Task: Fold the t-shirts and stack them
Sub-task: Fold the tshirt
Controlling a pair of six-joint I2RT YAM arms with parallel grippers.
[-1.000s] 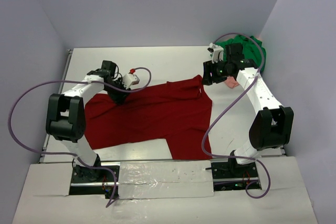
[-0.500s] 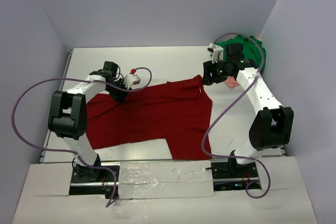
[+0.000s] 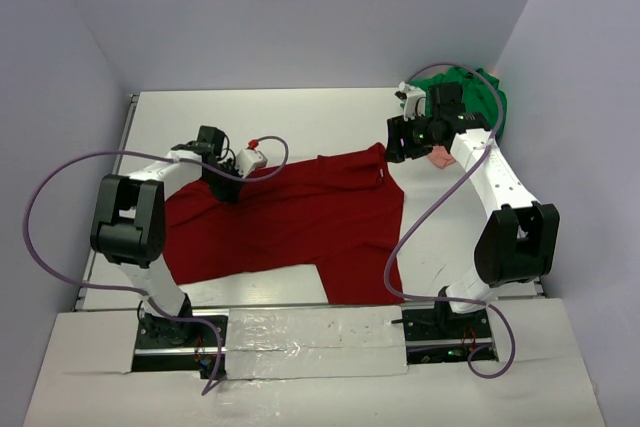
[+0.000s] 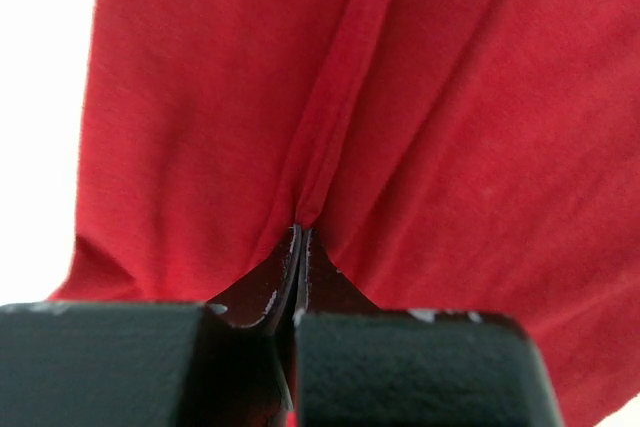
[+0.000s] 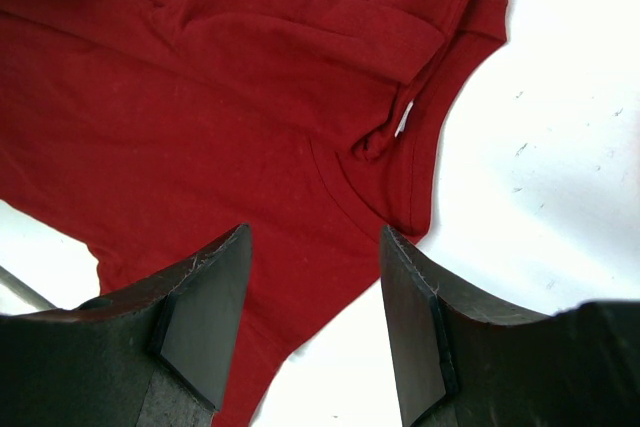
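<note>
A large dark red t-shirt (image 3: 290, 217) lies spread on the white table (image 3: 320, 117). My left gripper (image 3: 228, 185) is at its upper left edge. In the left wrist view its jaws (image 4: 300, 232) are pressed together, pinching a raised fold of the red cloth (image 4: 480, 97). My right gripper (image 3: 398, 147) hovers open over the shirt's upper right corner. The right wrist view shows the red cloth (image 5: 420, 147) lying below, between its fingers (image 5: 315, 237), which touch nothing. At the back right a bright green t-shirt (image 3: 472, 97) lies bunched. A pale pink one (image 3: 438, 159) peeks out beside the right arm.
Pale walls close in the table on the left, back and right. Purple cables loop out from both arms, one wide on the left (image 3: 45, 197) and one down the right (image 3: 400, 247). A taped strip (image 3: 300, 332) runs along the near edge between the arm bases.
My left gripper has shut on a fold of the red shirt and shifted slightly toward the shirt. The right arm and the cloth's layout are unchanged.
</note>
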